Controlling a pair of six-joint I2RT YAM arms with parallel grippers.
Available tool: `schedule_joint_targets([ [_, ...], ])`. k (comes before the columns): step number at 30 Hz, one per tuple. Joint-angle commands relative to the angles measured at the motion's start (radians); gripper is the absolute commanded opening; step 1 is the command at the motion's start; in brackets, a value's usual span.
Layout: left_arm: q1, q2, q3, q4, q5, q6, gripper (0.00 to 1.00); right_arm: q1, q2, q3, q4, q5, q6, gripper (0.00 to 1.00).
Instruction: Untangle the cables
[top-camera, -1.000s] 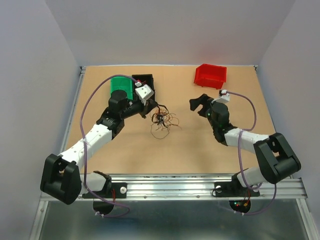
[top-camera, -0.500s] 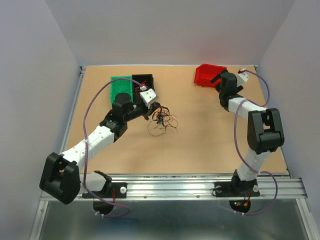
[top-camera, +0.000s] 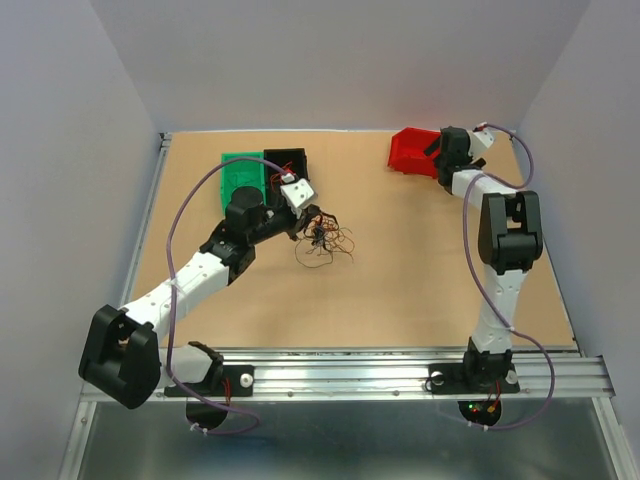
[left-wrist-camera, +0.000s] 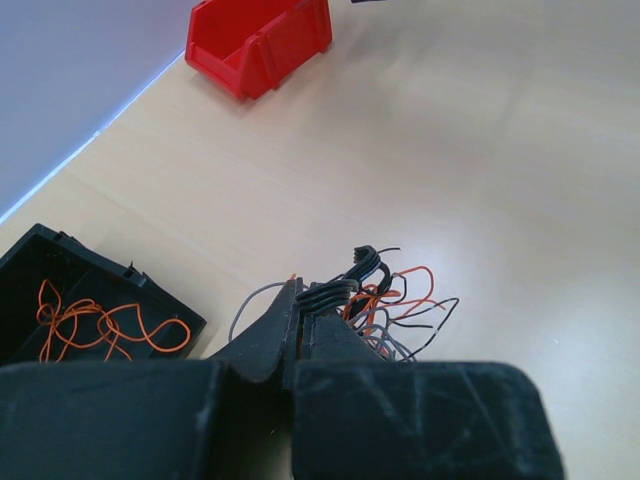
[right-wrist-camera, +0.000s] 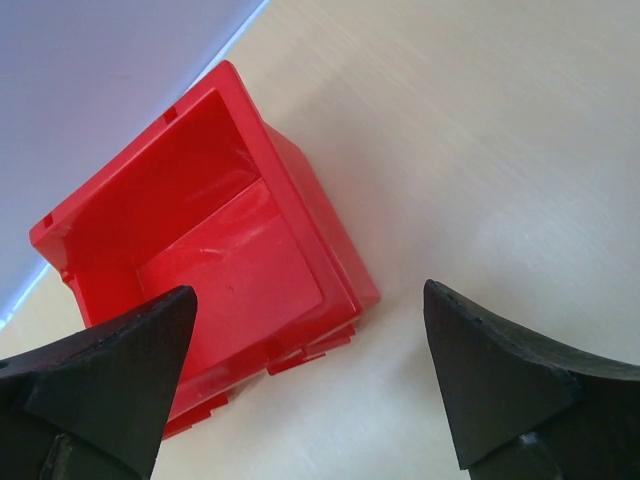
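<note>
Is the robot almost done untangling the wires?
Not nearly. Done: some orange wire lies in the black bin. In hand: the left gripper is shut on black strands of the cables. Left: the rest of the bunch is tangled; the red bin is empty, the open right gripper above it.

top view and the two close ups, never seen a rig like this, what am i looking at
A robot's left arm and right arm are bolted at the near edge of a table, each ending in a two-finger gripper. The wide picture is taken from above and behind them; the close-ups come from cameras on the wrists. A bunch of thin orange and black cables hangs over the table, and on the table lie a red bin, a black bin holding orange wire, and a green bin. The left gripper is shut on the cables. The right gripper is open near the red bin, holding nothing.
</note>
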Motion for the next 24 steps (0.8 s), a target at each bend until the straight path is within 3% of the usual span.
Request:
schedule_joint_targets([
  [1, -0.008, -0.035, -0.012, 0.069, -0.001, 0.016, 0.0, -0.009, 0.023, 0.092, -0.004, 0.025, -0.03, 1.0],
  [8, -0.01, -0.034, -0.009, 0.066, -0.001, 0.017, 0.0, -0.013, 0.046, 0.085, -0.007, -0.018, -0.033, 0.74],
  [9, -0.01, -0.039, -0.012, 0.066, 0.0, 0.017, 0.0, -0.014, 0.044, 0.079, -0.007, -0.027, -0.035, 0.64],
  [15, -0.011, -0.052, -0.017, 0.066, 0.005, 0.016, 0.0, -0.013, -0.038, 0.011, -0.007, -0.045, -0.038, 0.37],
  [24, -0.014, -0.066, -0.02, 0.063, 0.006, 0.016, 0.0, -0.013, -0.224, -0.162, -0.007, -0.153, -0.067, 0.14],
])
